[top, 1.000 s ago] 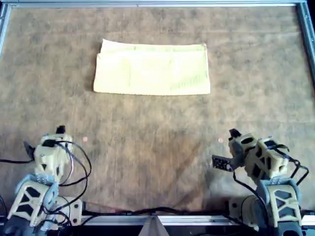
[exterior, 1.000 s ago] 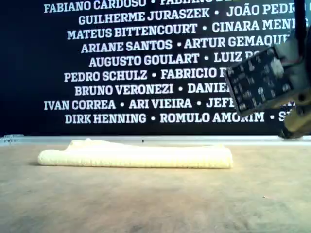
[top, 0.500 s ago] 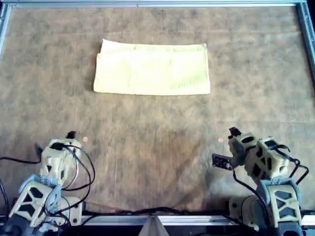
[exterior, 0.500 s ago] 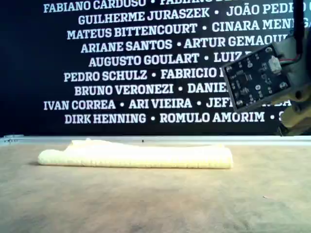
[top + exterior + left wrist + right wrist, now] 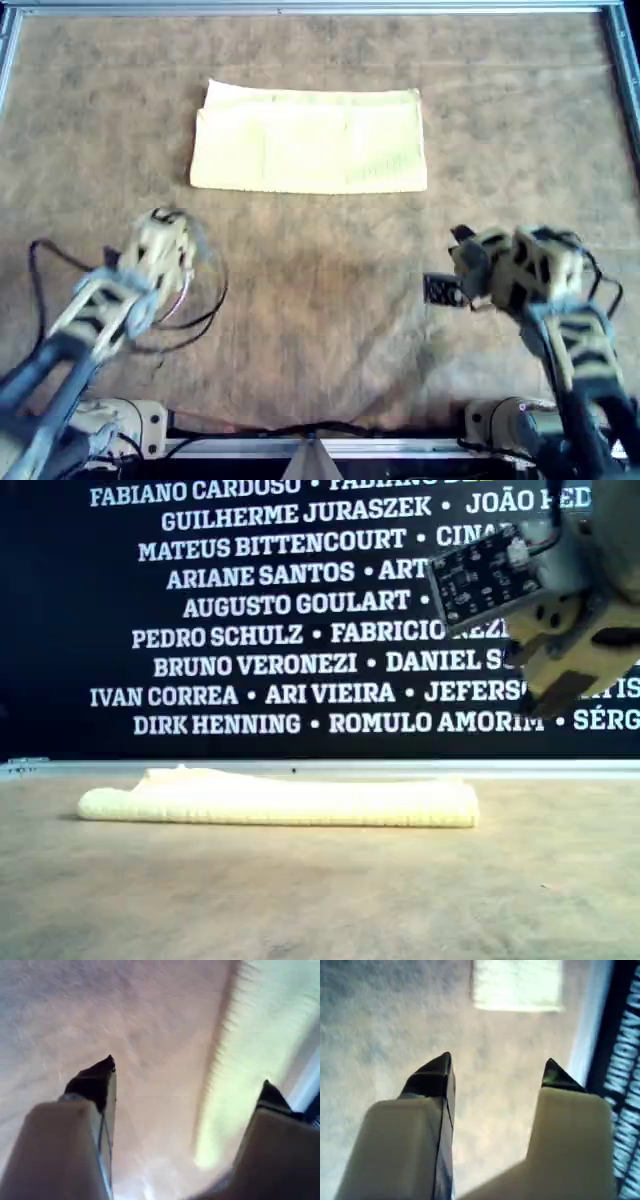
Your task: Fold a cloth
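Yellow cloth (image 5: 308,141) ahead, both claws apart

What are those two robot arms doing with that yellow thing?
The yellow cloth lies on the brown table, folded into a long rectangle, and nothing touches it. Both grippers are open and empty. In the overhead view the left gripper hangs at the lower left and the right gripper at the lower right, both pointed toward the cloth.
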